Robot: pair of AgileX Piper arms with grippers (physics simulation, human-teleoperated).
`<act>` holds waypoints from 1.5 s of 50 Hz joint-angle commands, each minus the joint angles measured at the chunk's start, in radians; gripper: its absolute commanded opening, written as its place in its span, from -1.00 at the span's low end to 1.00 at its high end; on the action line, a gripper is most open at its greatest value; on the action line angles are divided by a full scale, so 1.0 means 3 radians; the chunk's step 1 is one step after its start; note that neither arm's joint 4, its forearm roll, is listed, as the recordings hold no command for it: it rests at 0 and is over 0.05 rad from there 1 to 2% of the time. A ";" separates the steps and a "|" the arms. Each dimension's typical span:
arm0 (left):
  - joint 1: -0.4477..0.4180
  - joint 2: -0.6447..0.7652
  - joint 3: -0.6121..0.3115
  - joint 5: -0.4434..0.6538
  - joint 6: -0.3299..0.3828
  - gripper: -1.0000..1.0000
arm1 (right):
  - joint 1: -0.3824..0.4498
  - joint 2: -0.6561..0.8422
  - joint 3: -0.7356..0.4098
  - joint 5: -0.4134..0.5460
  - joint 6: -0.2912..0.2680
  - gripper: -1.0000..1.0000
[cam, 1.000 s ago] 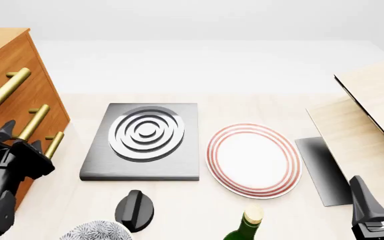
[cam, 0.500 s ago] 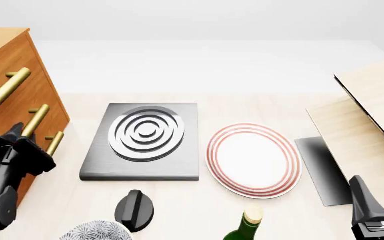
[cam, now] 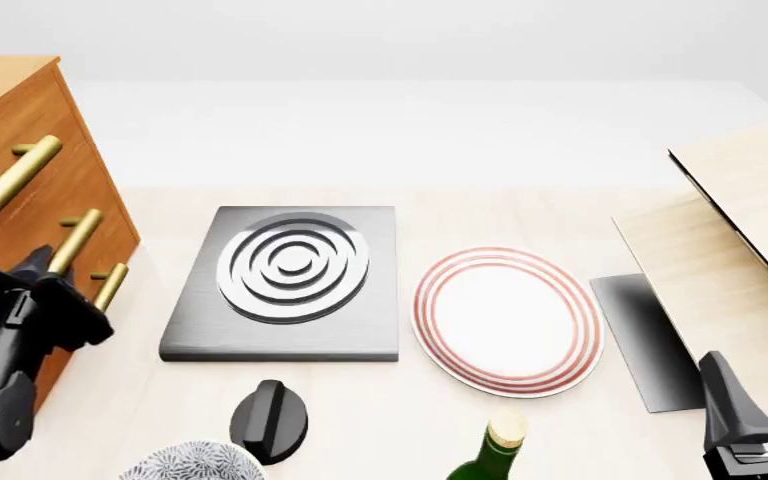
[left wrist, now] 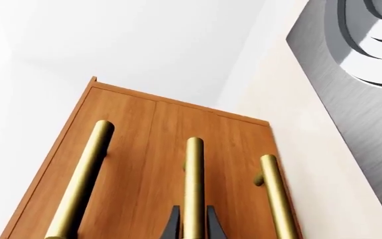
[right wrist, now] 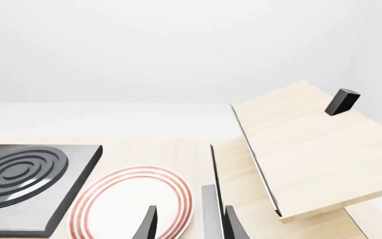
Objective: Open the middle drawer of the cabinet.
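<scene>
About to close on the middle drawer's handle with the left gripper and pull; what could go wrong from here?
1. The left gripper straddles the middle drawer's handle near its end; off-centre, it might slip along the bar.
2. The three handles sit close together, so drifting could bump the lowest handle.
3. Pulling could swing the arm towards the stove plate and the black knob beside it.

Wood, brass and brushed metal on a pale table

The cabinet (cam: 17, 150) shows smooth orange-brown wood with fine grain; its bar handles (left wrist: 193, 189) look like satin brass. The hob plate (cam: 288, 285) is brushed grey metal, the plate (cam: 507, 320) glossy white ceramic, the boards (right wrist: 304, 144) pale matt wood, and the left gripper (cam: 17, 285) matt black plastic.
</scene>
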 commanded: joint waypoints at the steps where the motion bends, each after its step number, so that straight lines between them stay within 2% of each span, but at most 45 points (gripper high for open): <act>1: -0.0044 -0.0128 0.0136 -0.0027 0.0098 -1.00 | 0.0000 -0.0002 -0.0001 0.0003 -0.0001 1.00; 11: -0.0228 -0.0237 0.0205 -0.0027 0.0228 -1.00 | 0.0000 0.0003 0.0000 -0.0003 0.0000 1.00; 34: -0.0658 -0.0392 0.0368 -0.0027 0.0282 -1.00 | -0.0001 0.0011 0.0000 -0.0011 0.0000 1.00; 48: -0.0811 -0.0561 0.0513 -0.0027 0.0291 -1.00 | -0.0001 0.0010 0.0000 -0.0010 0.0001 1.00; 64: -0.0840 -0.0535 0.0540 -0.0027 0.0238 -1.00 | -0.0002 0.0010 0.0000 -0.0010 -0.0001 1.00; 65: -0.0848 -0.0553 0.0552 -0.0027 0.0218 1.00 | 0.0000 0.0009 0.0000 -0.0010 -0.0001 1.00; 75: -0.0882 -0.0989 0.0909 -0.0027 0.0127 1.00 | 0.0000 0.0010 0.0000 -0.0010 0.0000 1.00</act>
